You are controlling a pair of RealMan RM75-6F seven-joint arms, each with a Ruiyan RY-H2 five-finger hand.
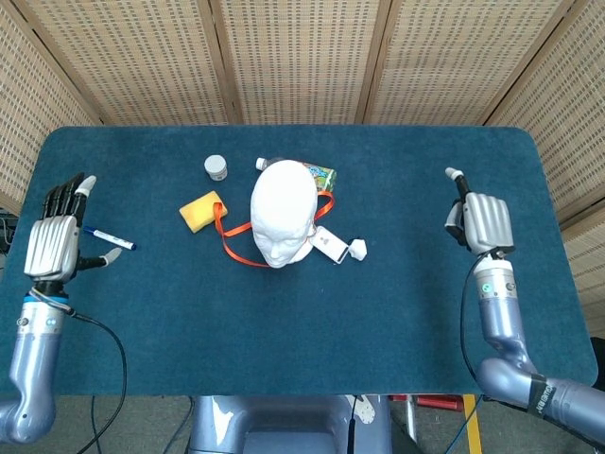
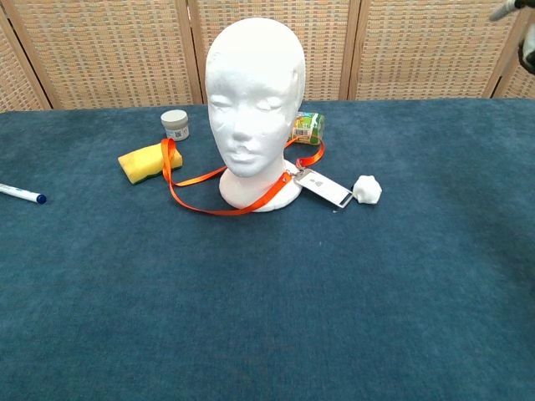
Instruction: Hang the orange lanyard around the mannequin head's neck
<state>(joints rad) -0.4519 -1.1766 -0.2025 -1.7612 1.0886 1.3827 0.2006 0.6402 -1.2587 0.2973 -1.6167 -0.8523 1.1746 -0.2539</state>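
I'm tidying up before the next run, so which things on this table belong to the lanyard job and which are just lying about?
Job:
orange lanyard
mannequin head
badge on the lanyard

Lying about:
yellow sponge
small jar
pen
green packet
white lump

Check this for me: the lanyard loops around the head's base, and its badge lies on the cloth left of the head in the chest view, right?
Not quite. The lanyard does loop around the head, but the chest view shows its badge lying right of the head, not left.
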